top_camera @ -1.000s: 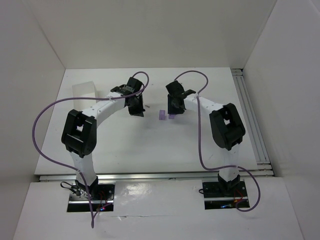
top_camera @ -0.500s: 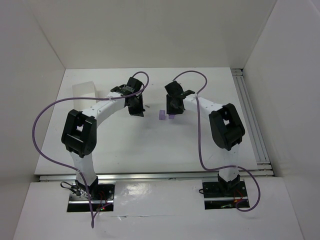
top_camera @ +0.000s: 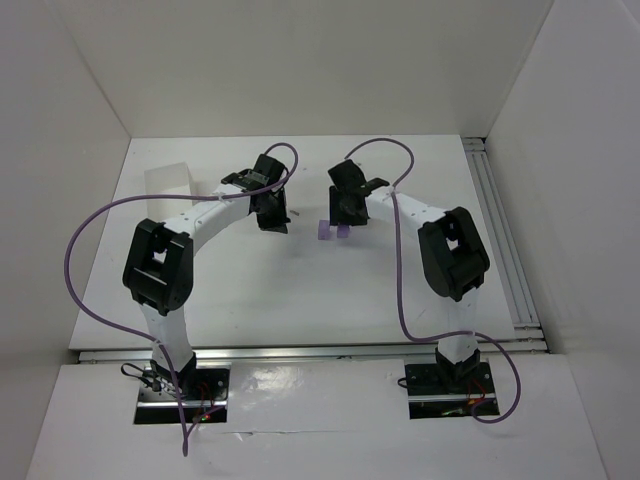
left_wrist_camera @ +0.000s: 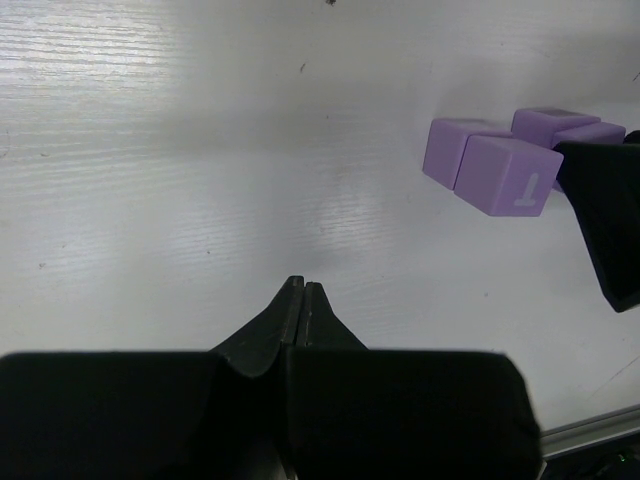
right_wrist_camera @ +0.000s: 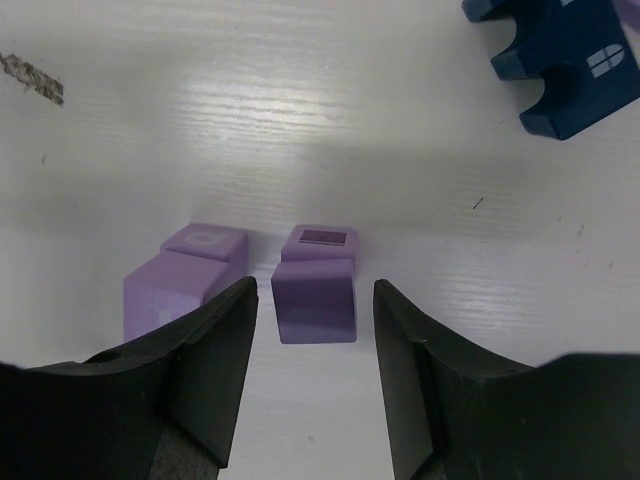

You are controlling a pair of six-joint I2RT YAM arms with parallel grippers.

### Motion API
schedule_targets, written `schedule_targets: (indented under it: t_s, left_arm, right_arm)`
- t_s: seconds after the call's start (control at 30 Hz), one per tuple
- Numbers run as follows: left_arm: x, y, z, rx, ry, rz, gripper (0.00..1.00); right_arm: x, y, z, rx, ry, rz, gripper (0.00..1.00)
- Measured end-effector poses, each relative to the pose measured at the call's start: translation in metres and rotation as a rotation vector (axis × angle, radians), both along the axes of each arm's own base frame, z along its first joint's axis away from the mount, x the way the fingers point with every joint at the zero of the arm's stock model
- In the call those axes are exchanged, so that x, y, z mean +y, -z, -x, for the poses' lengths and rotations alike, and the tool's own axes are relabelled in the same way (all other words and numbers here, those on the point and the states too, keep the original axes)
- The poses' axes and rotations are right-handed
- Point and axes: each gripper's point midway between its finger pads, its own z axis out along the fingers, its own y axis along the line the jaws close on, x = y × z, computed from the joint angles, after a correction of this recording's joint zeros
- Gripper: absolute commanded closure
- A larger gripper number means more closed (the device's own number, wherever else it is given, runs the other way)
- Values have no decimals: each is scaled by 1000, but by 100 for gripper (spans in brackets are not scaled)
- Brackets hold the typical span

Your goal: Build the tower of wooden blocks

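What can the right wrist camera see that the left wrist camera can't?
Only the right wrist camera shows the dark blue blocks, up in its top right corner. Only the left wrist camera shows the left claw, shut tight. Both show the light purple blocks on the white table. The open right claw straddles one of them.

We see light purple blocks (right_wrist_camera: 315, 290) clustered close together, one cube (left_wrist_camera: 503, 176) w/ a white mark; notched dark blue blocks (right_wrist_camera: 565, 55) lie well apart.
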Motion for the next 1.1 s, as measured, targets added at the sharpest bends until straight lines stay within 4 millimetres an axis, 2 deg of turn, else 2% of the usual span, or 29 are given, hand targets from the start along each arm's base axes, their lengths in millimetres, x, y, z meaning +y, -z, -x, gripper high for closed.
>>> schedule_targets:
  t_s: [0.2,0.33,0.4,0.53,0.63,0.7,0.83,0.97,1.1]
  left_arm:
    - [-1,0,0,1,1,3,97]
    - [-1,0,1,2,7,6,97]
    - [-1,0,1,2,7,7,97]
    - [-2,0,1,3,8,8,97]
    - [-3,-1,1,4,11,14,97]
    - [-4,-1,1,4,13,18,97]
    - [-6,0,1,7,19,27,98]
    - [-7,1,2,12,22,31,98]
    - [-7,1,2,12,25,33,98]
  right_arm:
    - [-2,-19,-17,-54,23,6,41]
    - [-3,-42,-43,-117,51,-15,39]
    - [-12,-52,-59,-149,84,-16,36]
    - [-45,-61,-87,-193,191,11,33]
    - [-72,-51,-104,-185,267,34,33]
    - [-88,-36,-111,-162,309,45,32]
    - [-111,-3,-112,-89,374,66,32]
    - [-115,14,-112,-55,406,56,33]
    - [-114,16,-116,-53,423,33,35]
